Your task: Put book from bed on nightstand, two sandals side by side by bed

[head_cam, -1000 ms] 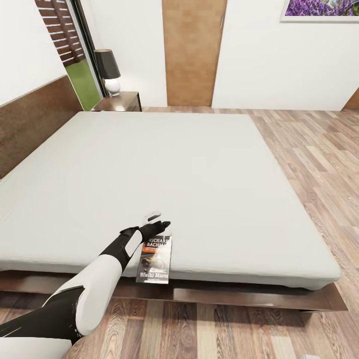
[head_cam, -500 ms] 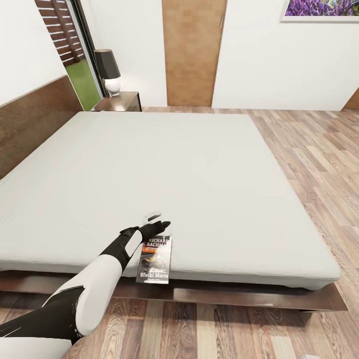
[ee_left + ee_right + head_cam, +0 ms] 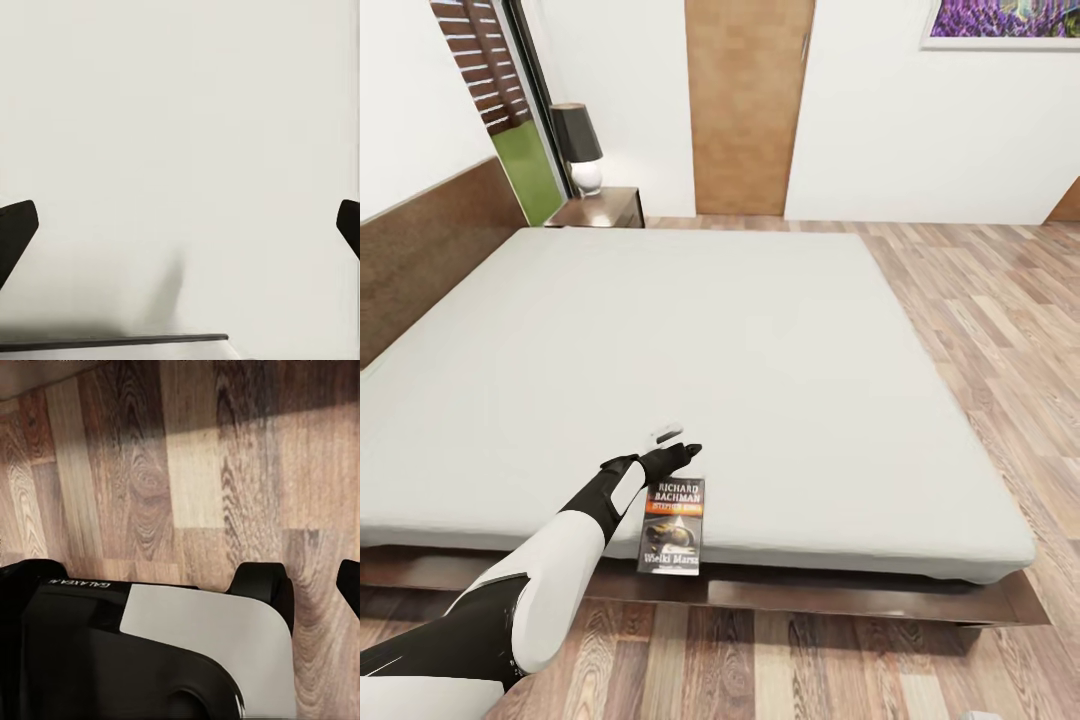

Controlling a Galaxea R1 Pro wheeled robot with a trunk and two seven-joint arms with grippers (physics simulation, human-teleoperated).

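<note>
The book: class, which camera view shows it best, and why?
The head view: the book lies cover up at the bed's near edge, its title readable. The left wrist view may catch a thin dark edge of it; the right wrist view faces floor.

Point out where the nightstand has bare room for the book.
The nightstand top is bare in front of the lamp, toward the bed; the lamp crowds its back. The book lies at the mattress's near edge beside the open left gripper.
</note>
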